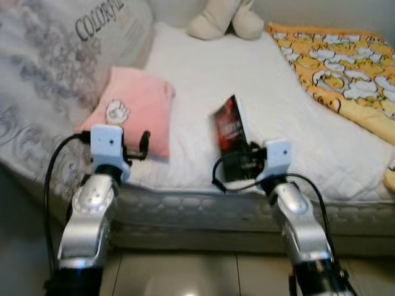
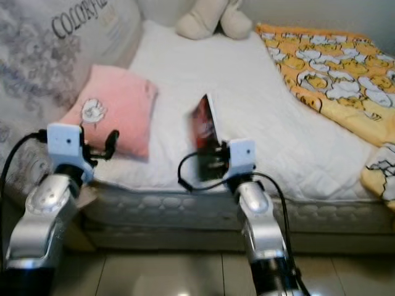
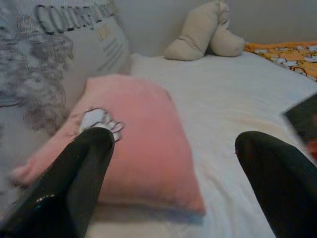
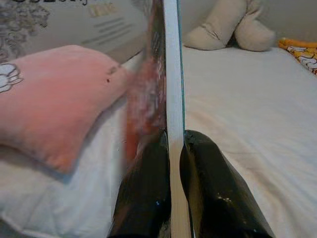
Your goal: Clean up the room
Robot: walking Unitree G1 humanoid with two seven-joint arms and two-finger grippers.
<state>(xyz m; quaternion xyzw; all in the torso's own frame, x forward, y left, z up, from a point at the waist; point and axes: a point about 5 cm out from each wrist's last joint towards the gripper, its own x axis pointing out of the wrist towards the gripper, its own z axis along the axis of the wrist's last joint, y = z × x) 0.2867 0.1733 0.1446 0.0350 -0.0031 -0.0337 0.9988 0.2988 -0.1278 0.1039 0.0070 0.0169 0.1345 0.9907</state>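
A book [image 1: 232, 131] with a dark red and black cover stands on edge above the white mattress [image 1: 203, 86], held upright. My right gripper [image 4: 173, 148] is shut on the book [image 4: 166, 74], one black finger on each side of its lower edge. A pink pillow [image 1: 136, 108] with a small white cartoon print lies on the bed's left part. My left gripper [image 3: 173, 163] is open, hovering just before the near edge of the pink pillow [image 3: 133, 134], with nothing between its fingers.
A grey patterned duvet [image 1: 43, 68] is heaped along the bed's left side. A beige plush toy [image 1: 225, 18] sits at the far end. An orange cartoon blanket [image 1: 345, 74] covers the right side. The mattress's front edge [image 1: 203, 209] drops to a tiled floor [image 1: 185, 271].
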